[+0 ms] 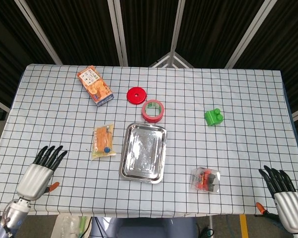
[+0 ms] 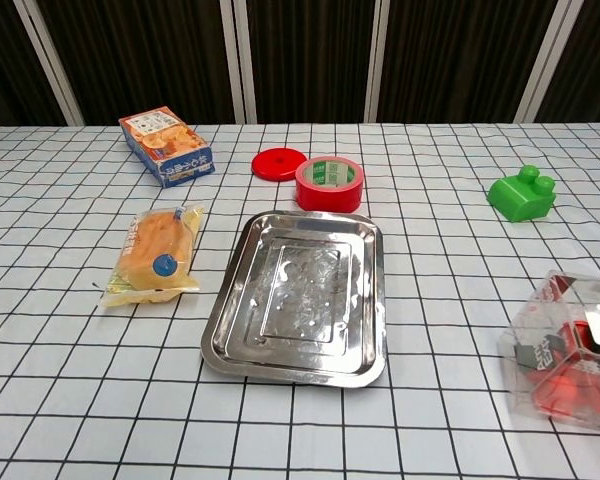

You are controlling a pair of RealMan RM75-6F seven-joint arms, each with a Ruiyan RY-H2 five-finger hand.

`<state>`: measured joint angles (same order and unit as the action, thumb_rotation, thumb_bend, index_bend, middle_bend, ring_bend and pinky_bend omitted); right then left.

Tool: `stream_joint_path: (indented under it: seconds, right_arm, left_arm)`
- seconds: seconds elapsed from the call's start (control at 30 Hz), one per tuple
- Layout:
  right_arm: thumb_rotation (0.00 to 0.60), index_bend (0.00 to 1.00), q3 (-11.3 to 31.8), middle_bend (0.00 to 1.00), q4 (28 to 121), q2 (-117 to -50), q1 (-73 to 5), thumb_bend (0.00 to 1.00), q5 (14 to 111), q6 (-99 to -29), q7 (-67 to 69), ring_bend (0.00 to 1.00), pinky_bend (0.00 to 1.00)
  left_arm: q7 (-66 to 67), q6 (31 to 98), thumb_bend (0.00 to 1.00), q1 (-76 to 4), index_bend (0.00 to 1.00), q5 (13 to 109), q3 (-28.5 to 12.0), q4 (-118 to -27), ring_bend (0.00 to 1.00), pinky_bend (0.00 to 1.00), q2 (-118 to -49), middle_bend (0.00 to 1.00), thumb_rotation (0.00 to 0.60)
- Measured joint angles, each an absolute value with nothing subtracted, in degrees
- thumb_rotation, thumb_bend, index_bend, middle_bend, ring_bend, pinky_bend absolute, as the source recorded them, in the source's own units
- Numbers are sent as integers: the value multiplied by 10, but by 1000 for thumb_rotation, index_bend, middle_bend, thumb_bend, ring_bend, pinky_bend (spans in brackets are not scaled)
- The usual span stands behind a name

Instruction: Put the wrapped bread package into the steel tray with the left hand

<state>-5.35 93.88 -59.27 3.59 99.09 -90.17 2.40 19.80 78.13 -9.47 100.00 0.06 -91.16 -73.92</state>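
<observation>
The wrapped bread package point(image 1: 104, 141) point(image 2: 157, 252), orange in clear film with a blue sticker, lies flat just left of the steel tray point(image 1: 127, 166) point(image 2: 224, 320), which holds nothing. My left hand point(image 1: 39, 171) hovers over the table's near left corner, fingers spread and pointing toward the bread, about a hand's length short of it and holding nothing. My right hand point(image 1: 284, 196) is at the near right edge, fingers apart and empty. Neither hand shows in the chest view.
An orange snack box point(image 1: 95, 86) point(image 2: 166, 146) sits at the back left. A red lid point(image 1: 136, 94) point(image 2: 279, 162) and a red tape roll point(image 1: 153, 110) point(image 2: 330, 183) lie behind the tray. A green block point(image 1: 213, 117) point(image 2: 522, 193) and a clear box of red parts point(image 1: 205, 179) point(image 2: 574, 352) lie to the right.
</observation>
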Motion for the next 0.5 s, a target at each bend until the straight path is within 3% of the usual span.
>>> stream_joint_path:
  seconds: [0.2, 0.5]
  right_arm:
    - [600, 0, -47, 0, 939, -594, 25, 297, 972, -878, 25, 0, 0]
    - [600, 0, -29, 0, 933, -589, 14, 298, 924, -855, 51, 0, 0]
  left_arm:
    - [239, 712, 17, -159, 0, 991, -38, -901, 0, 8, -772, 0, 600]
    - [370, 590, 8, -232, 0, 881, -87, -939, 0, 7, -785, 0, 600]
